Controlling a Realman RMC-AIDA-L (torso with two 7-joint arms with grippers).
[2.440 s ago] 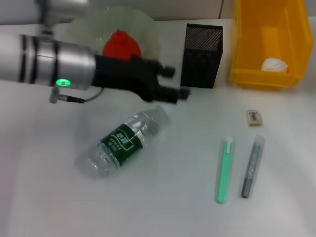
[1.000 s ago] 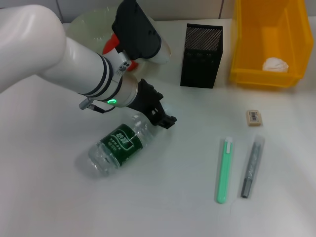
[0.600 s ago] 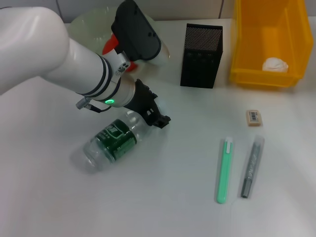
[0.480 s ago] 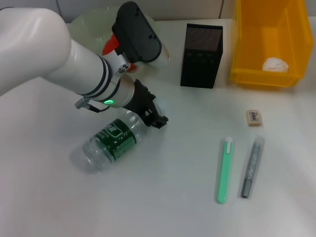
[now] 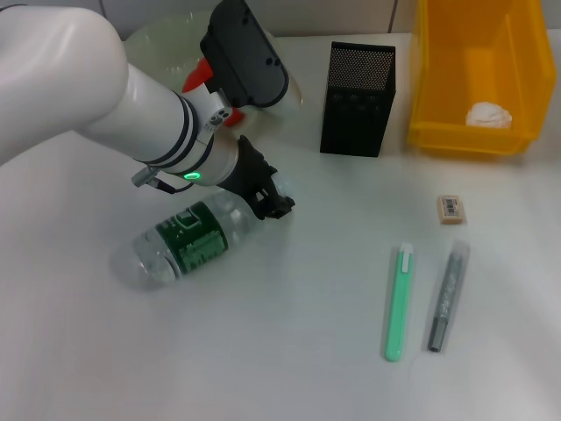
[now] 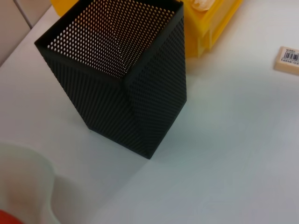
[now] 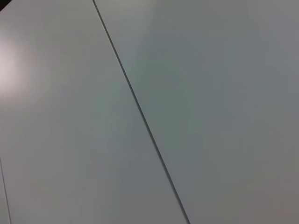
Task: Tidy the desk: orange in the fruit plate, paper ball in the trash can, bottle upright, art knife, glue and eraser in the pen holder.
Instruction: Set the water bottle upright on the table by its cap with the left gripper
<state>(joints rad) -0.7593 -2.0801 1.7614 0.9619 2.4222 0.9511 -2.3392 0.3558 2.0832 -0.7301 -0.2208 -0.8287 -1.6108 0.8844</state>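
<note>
The clear bottle (image 5: 186, 240) with a green label lies on its side on the white desk. My left gripper (image 5: 270, 200) is closing on its cap end, which the fingers hide. The orange (image 5: 198, 74) sits in the pale-green fruit plate (image 5: 158, 39), mostly hidden behind my left arm. The black mesh pen holder (image 5: 358, 98) stands at the back; it also fills the left wrist view (image 6: 126, 79). The paper ball (image 5: 487, 115) lies in the yellow trash can (image 5: 478, 79). The eraser (image 5: 450, 209), green art knife (image 5: 399, 301) and grey glue stick (image 5: 448, 296) lie at the right.
The left wrist view also shows the eraser (image 6: 288, 59), a corner of the trash can (image 6: 210, 23) and the plate's rim (image 6: 28, 182). The right wrist view shows only a pale surface with a seam. My right arm is out of view.
My left gripper has come down onto the bottle's cap end and is closing on it. The bottle has swung, its base moving left and toward the back.
</note>
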